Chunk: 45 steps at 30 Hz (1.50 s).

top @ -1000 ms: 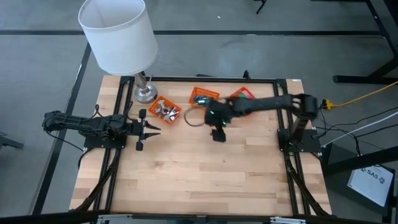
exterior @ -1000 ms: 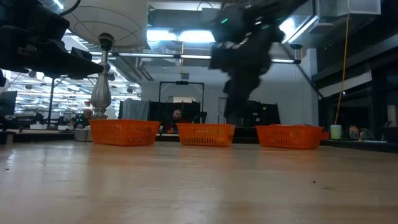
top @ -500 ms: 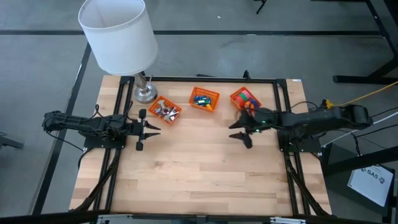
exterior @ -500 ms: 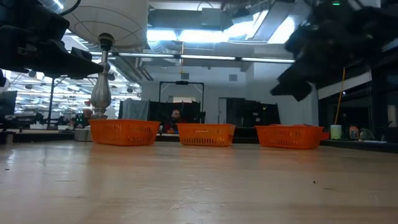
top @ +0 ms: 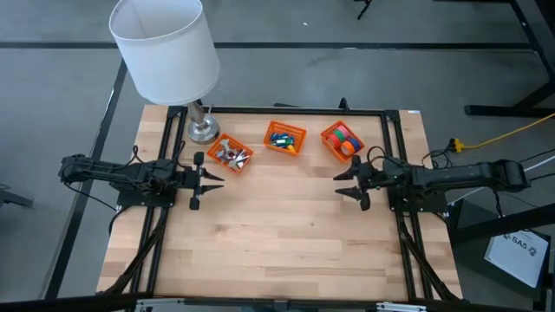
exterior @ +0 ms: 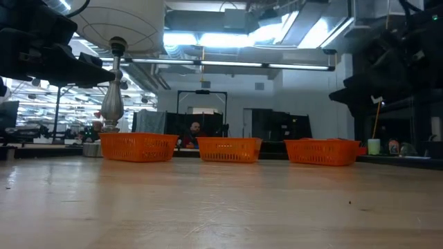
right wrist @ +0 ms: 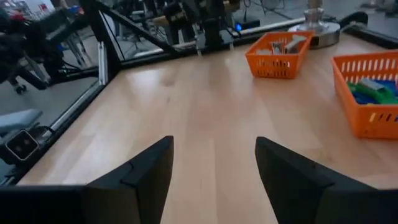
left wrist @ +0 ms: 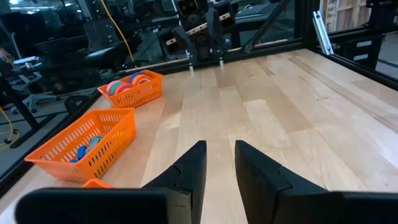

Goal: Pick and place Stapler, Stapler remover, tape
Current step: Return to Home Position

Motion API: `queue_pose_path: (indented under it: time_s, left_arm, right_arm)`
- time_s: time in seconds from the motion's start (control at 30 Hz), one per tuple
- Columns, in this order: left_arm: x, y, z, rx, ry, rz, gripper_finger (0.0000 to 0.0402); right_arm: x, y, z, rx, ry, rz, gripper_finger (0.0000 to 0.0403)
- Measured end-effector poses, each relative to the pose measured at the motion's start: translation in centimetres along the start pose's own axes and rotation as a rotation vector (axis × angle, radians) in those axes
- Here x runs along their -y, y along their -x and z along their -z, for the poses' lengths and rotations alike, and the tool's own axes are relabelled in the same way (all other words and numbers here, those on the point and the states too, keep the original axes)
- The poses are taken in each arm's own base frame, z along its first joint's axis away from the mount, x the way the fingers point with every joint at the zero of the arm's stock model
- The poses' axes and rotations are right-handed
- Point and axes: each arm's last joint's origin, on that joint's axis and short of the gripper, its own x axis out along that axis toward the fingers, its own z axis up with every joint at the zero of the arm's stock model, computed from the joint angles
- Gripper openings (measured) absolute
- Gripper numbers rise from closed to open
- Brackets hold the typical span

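Baskets hold every task thing, three orange ones in a row across the far part of the table, which is otherwise bare wood. Read as a clock face from the table's centre in the high view, the left basket lies at 11 o'clock, the middle basket at 12 and the right basket at 1. Each sits a little skewed to the table's edge, its long axis running roughly from 10 toward 4 o'clock.

The tape fills the right basket as a cluster of red, green and orange rolls. In the left wrist view they lie packed side by side with their round faces turned mostly upward. The staplers, blue, green and yellow, lie heaped in the middle basket; which way each one's long axis points cannot be told. The stapler removers form a grey, metallic jumble in the left basket, their directions likewise unreadable.

A lamp with a white shade stands at the far left corner, its base just beside the left basket.

The left gripper hovers at 9 o'clock, pointing toward 3, its fingers a narrow gap apart and holding nothing. The right gripper hovers at 3 o'clock, pointing toward 9, its fingers spread wide and empty. The two face each other across bare wood, well apart, and neither touches a basket.
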Motion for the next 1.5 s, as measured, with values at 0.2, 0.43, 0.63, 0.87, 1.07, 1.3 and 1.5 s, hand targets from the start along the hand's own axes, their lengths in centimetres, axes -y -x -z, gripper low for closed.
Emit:
queue_pose_path:
  time_s: [0.2, 0.43, 0.63, 0.87, 1.07, 1.3, 1.5]
  left_arm:
    - [0.0, 0.0, 0.0, 0.000, 0.000, 0.000, 0.0078]
    - [0.0, 0.0, 0.0, 0.000, 0.000, 0.000, 0.0081]
    - [0.0, 0.0, 0.0, 0.000, 0.000, 0.000, 0.0079]
    - [0.0, 0.0, 0.0, 0.000, 0.000, 0.000, 0.0081]
    - [0.0, 0.0, 0.0, 0.000, 0.000, 0.000, 0.0078]
    - [0.0, 0.0, 0.0, 0.000, 0.000, 0.000, 0.0079]
    - [0.0, 0.0, 0.0, 0.000, 0.000, 0.000, 0.0077]
  right_arm:
    - [-0.4, 0.5, -0.6, 0.059, 0.080, -0.024, 0.0229]
    - [-0.6, 1.5, -0.8, 0.085, 0.188, -0.024, 0.0229]
    - [-0.7, 2.6, -0.5, 0.088, 0.228, -0.022, 0.0230]
    - [-0.5, 3.7, -1.0, 0.188, 0.173, 0.146, 0.0229]
    - [-0.5, 4.0, -1.2, 0.220, 0.209, 0.138, 0.0229]
    - [-0.4, 3.7, -0.9, 0.174, 0.200, 0.140, 0.0229]
    - [-0.4, 3.6, -0.9, 0.163, 0.254, 0.146, 0.0229]
